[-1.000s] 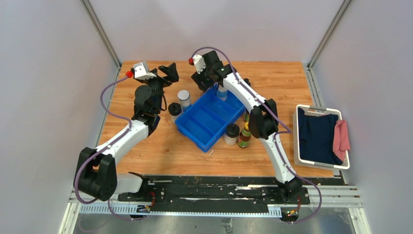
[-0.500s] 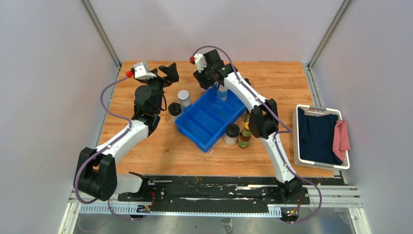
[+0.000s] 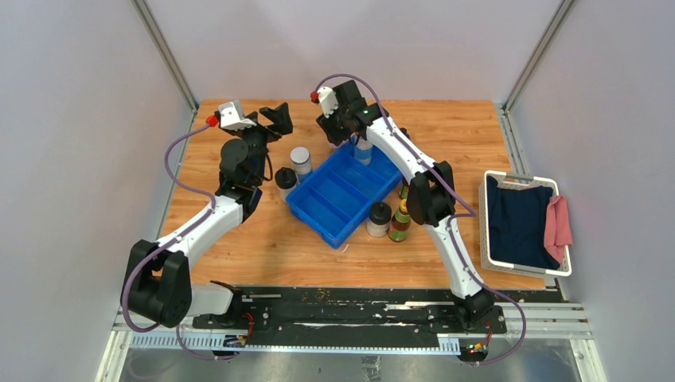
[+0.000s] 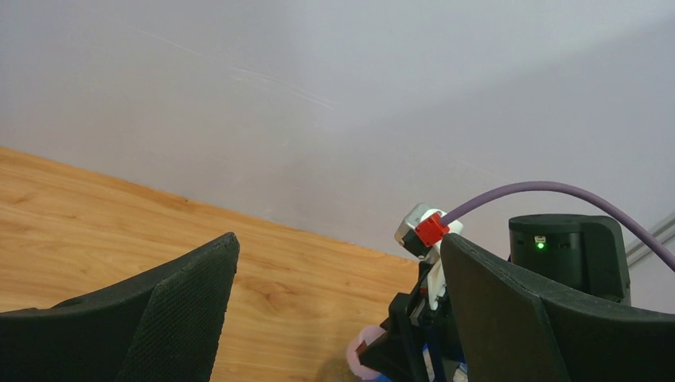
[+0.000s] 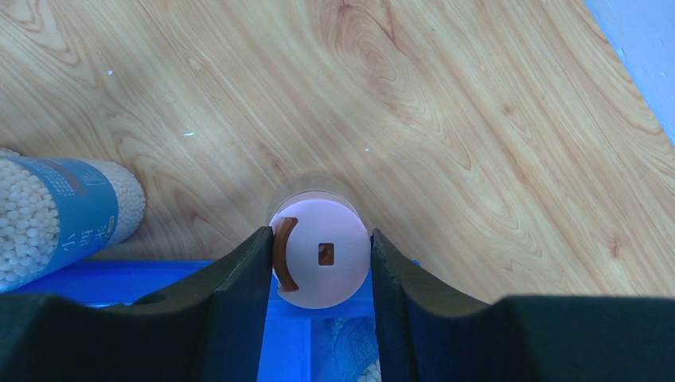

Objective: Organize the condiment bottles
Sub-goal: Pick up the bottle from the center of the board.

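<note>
My right gripper is at the far corner of the blue tray. In the right wrist view it is shut on a clear jar with a pink lid, which sits over the tray's rim. The pink lid also shows in the left wrist view. My left gripper is open and empty, held up off the table; its jaws stand wide apart in the left wrist view. A grey-lidded jar and a black-lidded jar stand left of the tray. Another jar stands inside its far compartment.
A black-lidded jar and a dark bottle with a yellow-red cap stand at the tray's right side, with another bottle behind them. A white basket with dark and pink cloths sits far right. A jar of white beads is left of the right fingers.
My right gripper has shifted very slightly at the tray's far corner, still on the pink-lidded jar. The left arm has not moved.
</note>
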Robot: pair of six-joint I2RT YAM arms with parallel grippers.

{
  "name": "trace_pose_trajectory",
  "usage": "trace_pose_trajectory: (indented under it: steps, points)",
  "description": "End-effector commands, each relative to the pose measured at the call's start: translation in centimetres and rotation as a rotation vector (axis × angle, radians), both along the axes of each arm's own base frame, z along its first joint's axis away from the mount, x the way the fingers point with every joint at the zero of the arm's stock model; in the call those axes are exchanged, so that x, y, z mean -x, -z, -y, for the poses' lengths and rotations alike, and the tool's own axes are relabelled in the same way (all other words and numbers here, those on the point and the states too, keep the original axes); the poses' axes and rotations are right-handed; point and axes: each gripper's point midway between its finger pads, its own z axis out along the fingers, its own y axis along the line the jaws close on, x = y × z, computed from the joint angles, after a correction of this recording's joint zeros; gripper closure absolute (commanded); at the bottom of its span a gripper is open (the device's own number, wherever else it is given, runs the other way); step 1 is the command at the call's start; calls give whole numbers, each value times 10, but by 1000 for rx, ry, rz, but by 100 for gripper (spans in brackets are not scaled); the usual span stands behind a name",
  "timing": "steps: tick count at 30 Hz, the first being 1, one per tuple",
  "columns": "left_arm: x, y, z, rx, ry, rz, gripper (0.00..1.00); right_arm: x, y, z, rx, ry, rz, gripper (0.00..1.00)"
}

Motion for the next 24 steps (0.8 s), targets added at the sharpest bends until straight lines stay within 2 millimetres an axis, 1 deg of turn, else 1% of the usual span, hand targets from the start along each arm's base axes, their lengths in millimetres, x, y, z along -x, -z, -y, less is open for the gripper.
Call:
trace_pose_trajectory:
  steps: [1, 8, 13, 19, 24]
  points:
    - [0, -10, -5, 10, -14, 26, 0, -6, -46, 1, -53, -3, 83, 100]
    - [5, -15, -10, 11, -36, 36, 0, -5, -65, -2, -80, -12, 118, 100]
    - [8, -22, -15, -2, -56, 47, 0, -4, -82, -2, -95, -16, 148, 100]
    - [11, -32, -16, -18, -60, 54, 0, 1, -108, -2, -120, -23, 189, 100]
    - [14, -36, -18, -21, -68, 57, 0, 11, -129, -2, -135, -35, 218, 100]
